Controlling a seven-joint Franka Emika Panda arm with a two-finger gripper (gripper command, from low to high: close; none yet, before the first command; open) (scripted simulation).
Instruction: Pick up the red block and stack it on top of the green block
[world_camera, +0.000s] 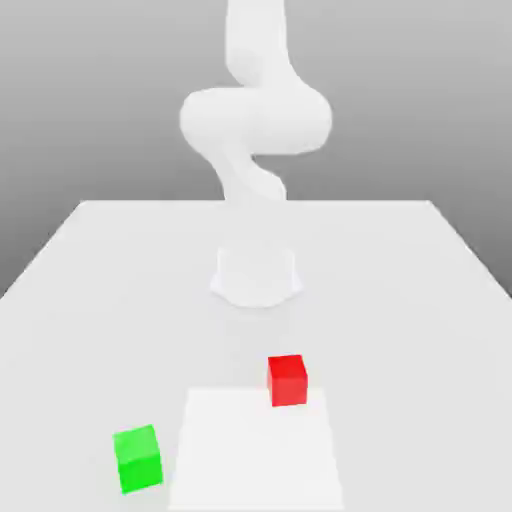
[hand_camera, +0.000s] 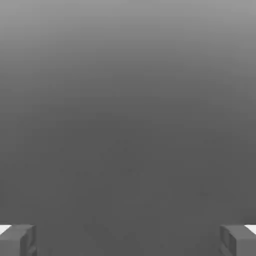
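A red block (world_camera: 287, 380) rests on the white table (world_camera: 400, 300), a little toward the exterior view's right of centre, near the front. A green block (world_camera: 138, 458) sits apart from it, closer to the front and toward the exterior view's left. The two blocks do not touch. In the hand view my gripper (hand_camera: 128, 241) is open, its grey fingertips (hand_camera: 18, 240) spread wide with nothing between them and only plain grey background beyond. The white arm (world_camera: 255, 120) rises from its base (world_camera: 256, 275) behind the blocks and leaves the picture at the top.
A brighter white rectangular patch (world_camera: 255, 455) lies on the table at the front, between the two blocks; the red block stands at its far edge. The table's side edges run off toward the back.
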